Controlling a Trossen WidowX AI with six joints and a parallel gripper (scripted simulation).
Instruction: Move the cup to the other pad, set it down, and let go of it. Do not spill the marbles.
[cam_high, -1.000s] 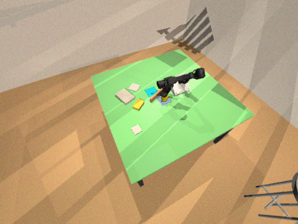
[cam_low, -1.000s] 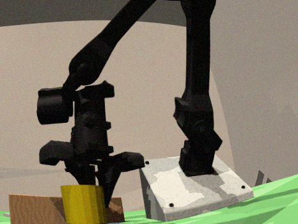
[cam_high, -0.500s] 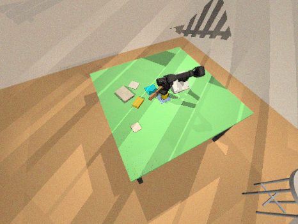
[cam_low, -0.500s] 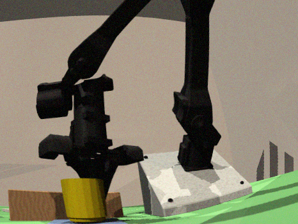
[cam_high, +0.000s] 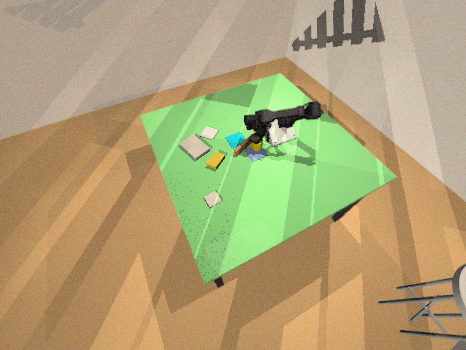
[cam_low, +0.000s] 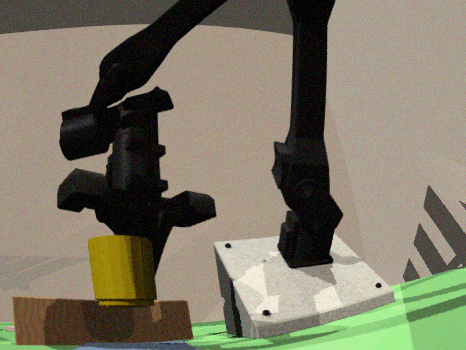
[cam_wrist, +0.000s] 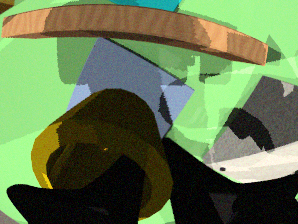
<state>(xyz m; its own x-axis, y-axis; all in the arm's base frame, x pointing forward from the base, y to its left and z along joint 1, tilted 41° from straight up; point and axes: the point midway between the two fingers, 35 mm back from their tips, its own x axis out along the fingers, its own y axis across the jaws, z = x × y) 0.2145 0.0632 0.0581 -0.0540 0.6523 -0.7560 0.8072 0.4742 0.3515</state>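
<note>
The yellow cup (cam_high: 256, 145) (cam_low: 121, 270) (cam_wrist: 100, 143) is upright between my gripper's fingers. My gripper (cam_high: 256, 140) (cam_low: 131, 235) (cam_wrist: 153, 143) is shut on the cup's wall and holds it just above the pale blue pad (cam_high: 257, 157) (cam_wrist: 113, 70). The cup's inside is dark in the wrist view, and I cannot make out the marbles. The cyan pad (cam_high: 235, 139) lies on the green table beyond a wooden plank (cam_high: 241, 148) (cam_low: 100, 320) (cam_wrist: 133, 26) that stands on edge between the two pads.
The arm's grey base (cam_high: 281, 134) (cam_low: 300, 290) (cam_wrist: 260, 136) stands right beside the cup. An orange block (cam_high: 216, 160) and three beige tiles (cam_high: 194, 146) (cam_high: 209, 132) (cam_high: 213, 199) lie left of the pads. A metal chair (cam_high: 430, 305) stands on the floor.
</note>
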